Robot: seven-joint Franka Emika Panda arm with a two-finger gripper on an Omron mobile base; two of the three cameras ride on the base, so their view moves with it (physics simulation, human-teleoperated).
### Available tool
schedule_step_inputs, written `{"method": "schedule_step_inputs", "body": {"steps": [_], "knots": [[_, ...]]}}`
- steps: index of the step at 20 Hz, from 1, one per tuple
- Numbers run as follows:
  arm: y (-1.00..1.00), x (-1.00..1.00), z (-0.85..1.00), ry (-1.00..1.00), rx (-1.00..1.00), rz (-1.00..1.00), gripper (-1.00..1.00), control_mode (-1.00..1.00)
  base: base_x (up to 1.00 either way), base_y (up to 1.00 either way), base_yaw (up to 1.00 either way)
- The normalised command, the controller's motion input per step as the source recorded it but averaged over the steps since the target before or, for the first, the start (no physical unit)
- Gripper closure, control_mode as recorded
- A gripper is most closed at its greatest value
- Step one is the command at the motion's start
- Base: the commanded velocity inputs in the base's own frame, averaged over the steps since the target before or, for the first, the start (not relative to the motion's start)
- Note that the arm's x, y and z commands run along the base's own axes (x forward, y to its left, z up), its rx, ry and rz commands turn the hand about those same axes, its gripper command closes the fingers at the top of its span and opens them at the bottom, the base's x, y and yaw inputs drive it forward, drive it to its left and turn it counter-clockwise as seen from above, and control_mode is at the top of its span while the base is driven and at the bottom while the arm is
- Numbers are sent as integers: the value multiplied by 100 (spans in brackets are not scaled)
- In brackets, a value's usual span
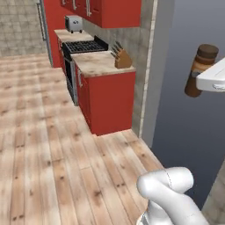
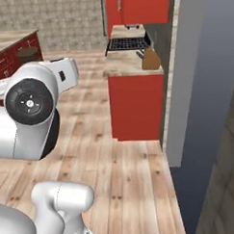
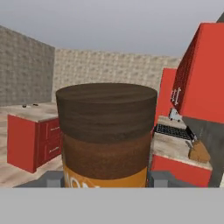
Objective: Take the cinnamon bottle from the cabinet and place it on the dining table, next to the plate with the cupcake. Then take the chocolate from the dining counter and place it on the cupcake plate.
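While the gripper (image 3: 105, 178) is clamping it, the cinnamon bottle (image 3: 106, 133) is showing a dark cap between the fingers (image 3: 53, 178). Its base is sitting hidden below them.

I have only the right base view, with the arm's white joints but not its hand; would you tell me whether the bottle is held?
Observer: Yes. In the hand view the tall brown cylindrical cinnamon bottle sits between the gripper fingers, dark cap nearest the camera.
Operator: Is it upright?
Observer: Slightly tilted. The left base view shows it in the air before the grey wall, top leaning right.
Operator: Anything beyond it?
Observer: A marble-topped red counter with specks too small to identify.
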Motion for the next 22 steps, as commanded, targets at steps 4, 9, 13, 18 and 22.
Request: {"method": "schedule_step_inputs", "body": {"steps": [4, 9, 13, 18, 22], "knots": [[0, 0, 0, 0, 0, 0, 100, 100, 100, 21, 41], [0, 0, 0, 0, 0, 0, 100, 100, 95, 40, 32], [0, 0, 0, 0, 0, 0, 100, 100, 47, 99, 24], [0, 0, 0, 0, 0, 0, 100, 100, 37, 100, 20], [0, 0, 0, 0, 0, 0, 100, 100, 41, 100, 17]]}}
